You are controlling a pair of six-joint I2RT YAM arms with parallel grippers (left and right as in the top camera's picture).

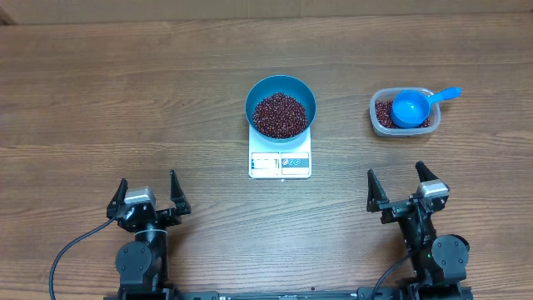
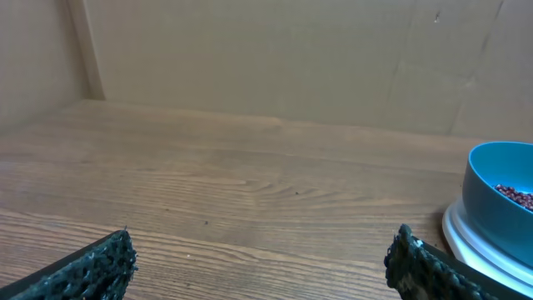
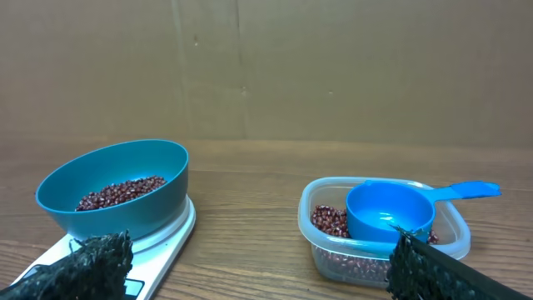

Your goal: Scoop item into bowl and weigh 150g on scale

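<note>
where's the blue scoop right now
In the overhead view the blue scoop sits in the clear tub of beans, right of the bowl on the scale.

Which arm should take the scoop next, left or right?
Right, probably. The right claw, open, faces the tub holding the scoop on its own side; the left claw sits beyond the scale, farther away.

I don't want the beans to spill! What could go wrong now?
The deep round bright blue bowl of small red-brown beans overhangs the small white square scale, so a bump might tip it. The small blue plastic scoop lies in the clear plastic tub, handle over the rim; grabbing it, the open right gripper might drag the tub and spill beans.
</note>
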